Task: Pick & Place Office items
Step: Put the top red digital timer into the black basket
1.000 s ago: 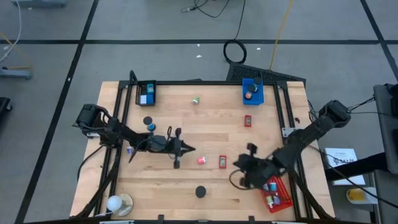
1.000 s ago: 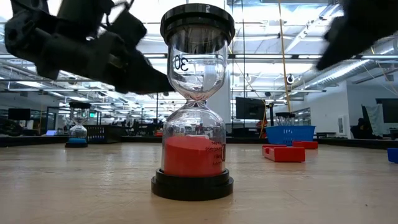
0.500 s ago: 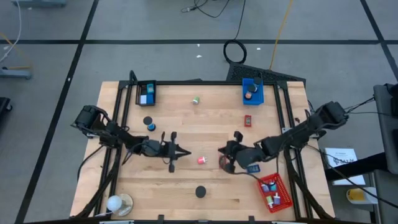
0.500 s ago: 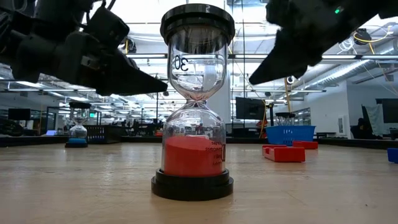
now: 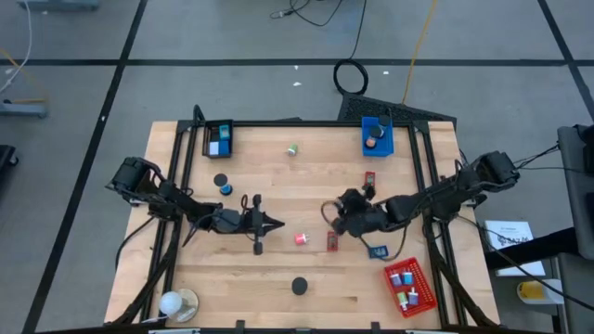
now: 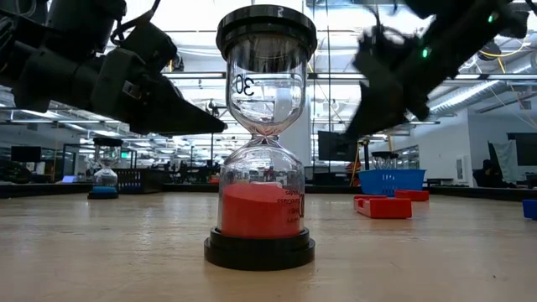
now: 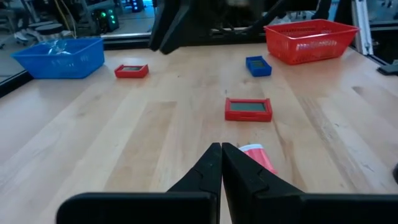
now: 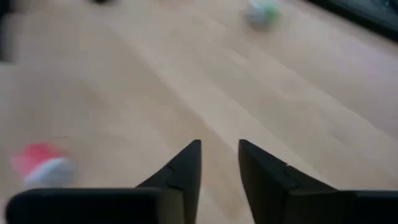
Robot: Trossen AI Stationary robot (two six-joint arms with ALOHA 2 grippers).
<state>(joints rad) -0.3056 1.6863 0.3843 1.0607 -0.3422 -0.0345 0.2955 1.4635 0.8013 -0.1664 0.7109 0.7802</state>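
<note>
Fingers [image 8: 186,163]: dark, tapered, parted.

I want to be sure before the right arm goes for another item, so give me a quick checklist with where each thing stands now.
1. Right gripper fingers parted, nothing between them: ok.
2. Pink item lies free on the table, beside the red flat item: ok.
3. Left gripper shut, empty, close to the pink item, may crowd the approach: not ok.
4. Red basket has room: ok.
5. Right gripper's height above the table: cannot tell.
</note>
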